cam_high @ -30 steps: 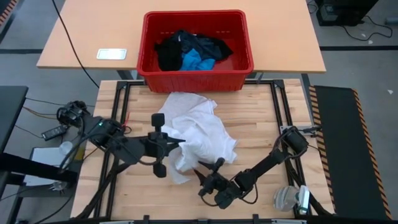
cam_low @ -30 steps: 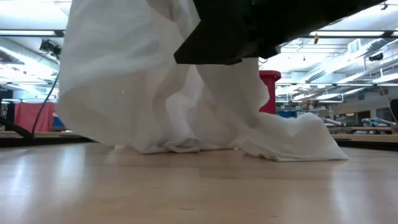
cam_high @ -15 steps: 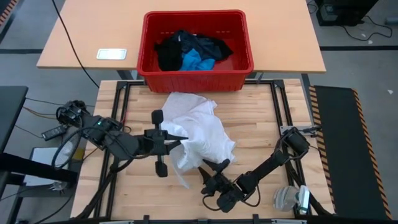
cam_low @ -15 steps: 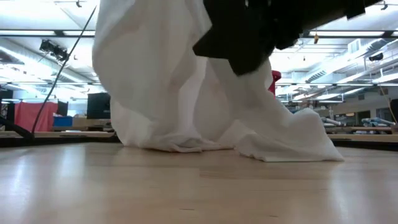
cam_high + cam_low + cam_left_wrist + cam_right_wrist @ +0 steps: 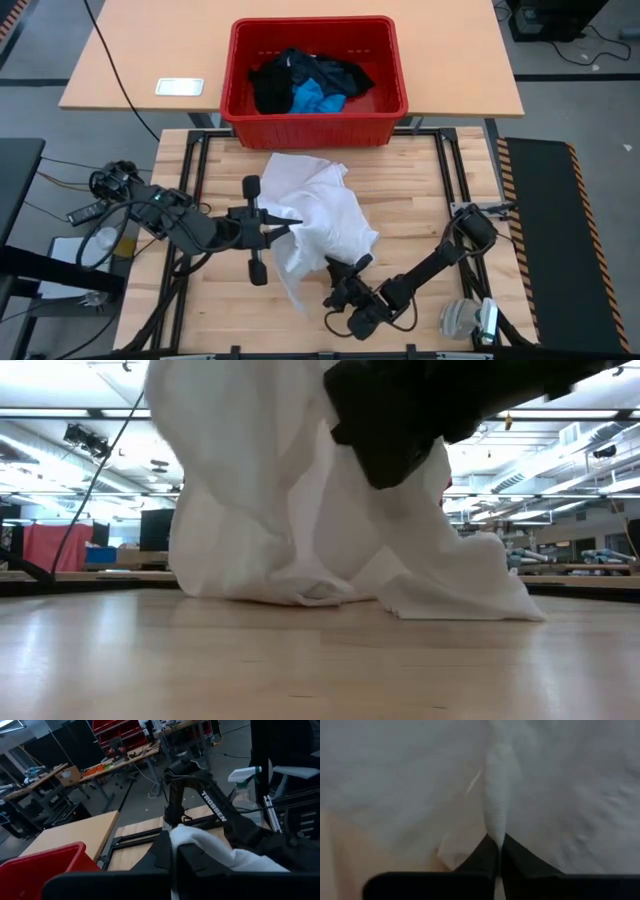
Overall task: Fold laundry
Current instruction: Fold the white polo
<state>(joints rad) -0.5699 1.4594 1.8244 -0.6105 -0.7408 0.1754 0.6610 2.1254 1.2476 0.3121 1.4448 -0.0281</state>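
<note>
The white shirt (image 5: 318, 218) lies crumpled in the middle of the wooden table, with part of it raised. Its lower folds (image 5: 300, 592) rest on the tabletop. My left gripper (image 5: 291, 222) comes level from the table's left and is shut on the shirt's left side, above the table. My right gripper (image 5: 347, 267) reaches in from the near right, low over the table, and is shut on the shirt's near edge. Black garments (image 5: 300, 75) and a bright blue piece (image 5: 318, 98) lie in the red crate. My left gripper pinches a bunched part of the shirt (image 5: 192, 840) between its two shut fingers, coming level from the table's left. The cloth there is lifted, and the rest hangs down to the table. My right gripper pinches a raised fold of the shirt (image 5: 497, 822) between its shut fingers, at the shirt's near edge. It comes almost level from the near right. The cloth around the fold hangs down to the table.
The red crate (image 5: 240, 110) stands on a second table just beyond the far edge. A white phone-like slab (image 5: 179, 87) lies to its left. A spray bottle (image 5: 470, 320) lies at the near right corner. Bare wood shows left and right of the shirt.
My right gripper has rolled and shut on a fold at the shirt's near edge. My left gripper has tipped and kept its hold. The shirt's left side has been drawn in toward the middle, while its lower folds stay on the table.
</note>
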